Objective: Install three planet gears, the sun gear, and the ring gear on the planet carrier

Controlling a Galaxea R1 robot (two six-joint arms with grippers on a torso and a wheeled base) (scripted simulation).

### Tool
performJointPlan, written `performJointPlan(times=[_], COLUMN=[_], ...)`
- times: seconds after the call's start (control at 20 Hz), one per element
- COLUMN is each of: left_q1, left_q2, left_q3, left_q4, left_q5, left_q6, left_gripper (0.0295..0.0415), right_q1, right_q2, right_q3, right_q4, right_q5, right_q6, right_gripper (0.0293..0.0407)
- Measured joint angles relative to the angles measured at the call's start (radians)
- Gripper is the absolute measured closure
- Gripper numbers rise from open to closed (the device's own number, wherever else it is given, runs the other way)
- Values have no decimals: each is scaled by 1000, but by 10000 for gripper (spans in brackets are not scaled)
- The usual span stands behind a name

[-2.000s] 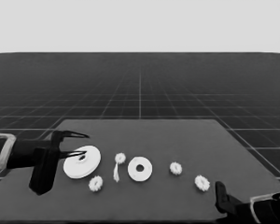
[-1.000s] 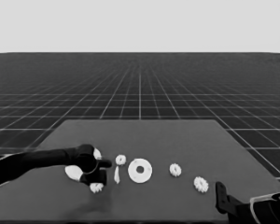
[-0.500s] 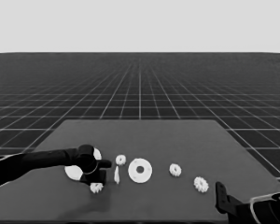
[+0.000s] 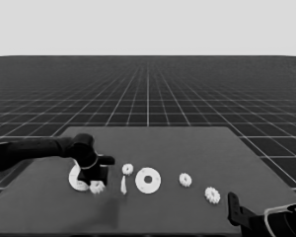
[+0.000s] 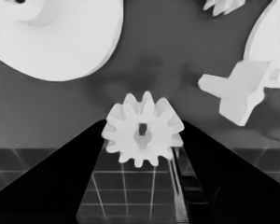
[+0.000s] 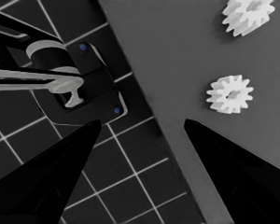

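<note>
Left gripper has lifted the near-left gear, beside the larger round part in the head view, while the smaller round part sits bare mid-table, so we judge nothing installed yet. From the left wrist, we see that gear pinched between the fingers. Over on the right wrist view, the right gripper waits open by the table's corner.

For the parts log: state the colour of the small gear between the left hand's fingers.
White, like the other parts. The gear shows best in the left wrist view.
</note>
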Motion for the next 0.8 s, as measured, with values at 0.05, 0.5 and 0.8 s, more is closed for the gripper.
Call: performJointPlan(times=[0.05,0.5,0.8], left_q1=[-4,-28,86], left_q2=[0,545,577], left_q3=[1,-369,-453], left_q4=[-5,-27,86], left_q5=[1,40,24], left_q6=[0,-172,-124], left_gripper=[398,398,398], right_q1=[0,0,0], right_q2=[0,0,0], right_q3=[0,0,0], right_q4=[0,0,0], right_q5=[0,0,0], right_q6=[0,0,0], right_gripper=[315,315,315])
